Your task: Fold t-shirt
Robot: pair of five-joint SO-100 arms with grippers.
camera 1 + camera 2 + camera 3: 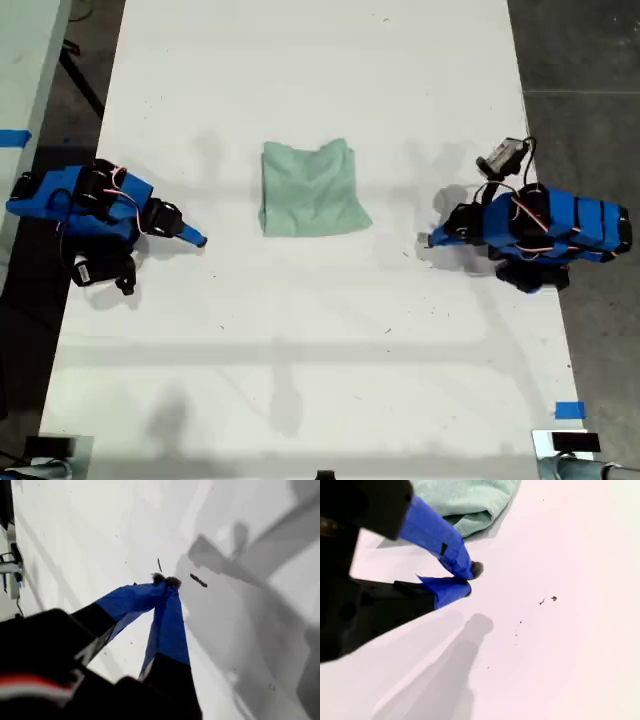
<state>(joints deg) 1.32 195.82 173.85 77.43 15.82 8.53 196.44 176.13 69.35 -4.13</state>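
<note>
The t-shirt (312,190) lies folded into a small pale mint-green rectangle on the white table (320,330), a little above the middle in the exterior view. My second gripper (200,240) rests on the table at the exterior view's left, pointing toward the shirt, a short gap from its near corner. In the second wrist view the second gripper (471,580) is shut on nothing, with the t-shirt (465,500) just beyond it. My first gripper (430,240) sits at the exterior view's right, also apart from the shirt. The first gripper (166,581) is shut and empty over bare table; the shirt is out of that view.
Blue tape marks (568,410) sit near the table's lower right corner in the exterior view, and another tape piece (12,138) lies off its left edge. Small mounts (565,440) stand at the bottom corners. Dark floor borders the table on both sides.
</note>
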